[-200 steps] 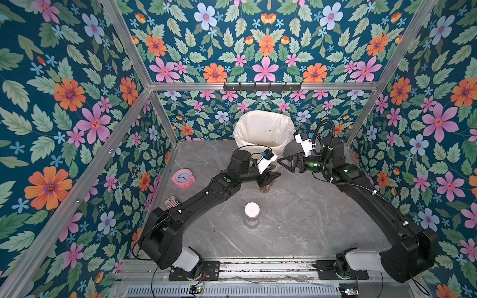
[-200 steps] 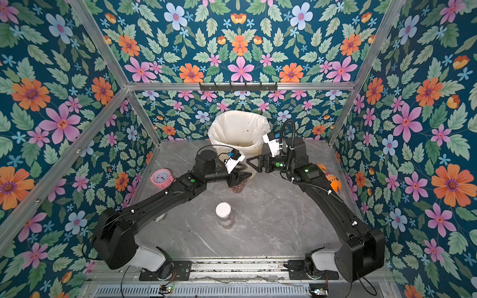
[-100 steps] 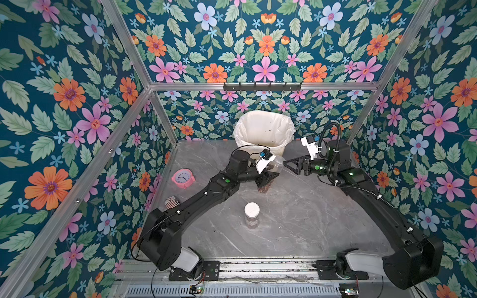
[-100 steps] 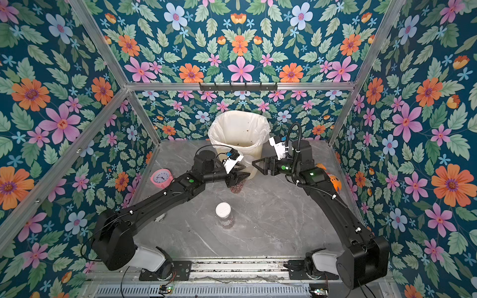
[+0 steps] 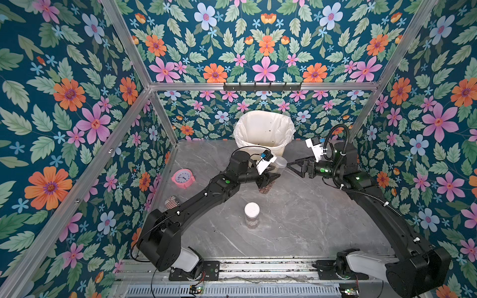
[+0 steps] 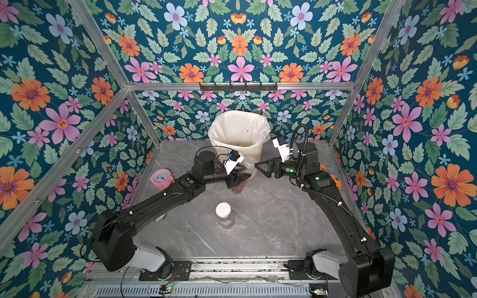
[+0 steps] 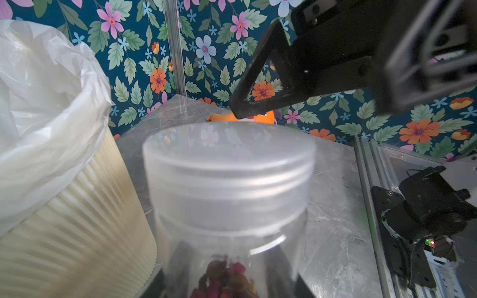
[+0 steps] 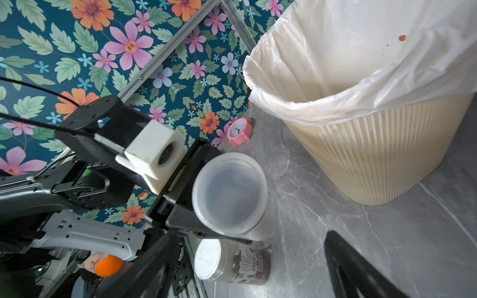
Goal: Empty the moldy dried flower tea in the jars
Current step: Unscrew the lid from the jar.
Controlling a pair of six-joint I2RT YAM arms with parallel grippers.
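1. Nearest the front edge of the desk (image 5: 309, 219), about midway across, the white-lidded jar (image 5: 252, 210) stands upright and capped. Dried flower tea (image 6: 227, 221) shows through its wall. Neither of my hands is near it.
2. Farther back, my left hand (image 5: 267, 179) is pinching the held jar (image 6: 247, 169) round its body. The jar's long axis slants: the base, with its own tea, sits low and toward the near side, while the translucent lid (image 7: 229, 165) sits high, pointing right and a little far. I cannot tell whether the base touches the desk.
3. Just right of that lid, my right hand (image 5: 293, 169) is spread wide and grips nothing. Its fingers face the lid, close to it but apart. This is the hand nearer the lid, but it is drawing back to the right, so I judge the coming move is to take it farther from the lid, still open.
4. Farthest back, the lined bin (image 8: 374, 154) stands just behind the held jar. Once the lid is off, the tea would be tipped out that way.
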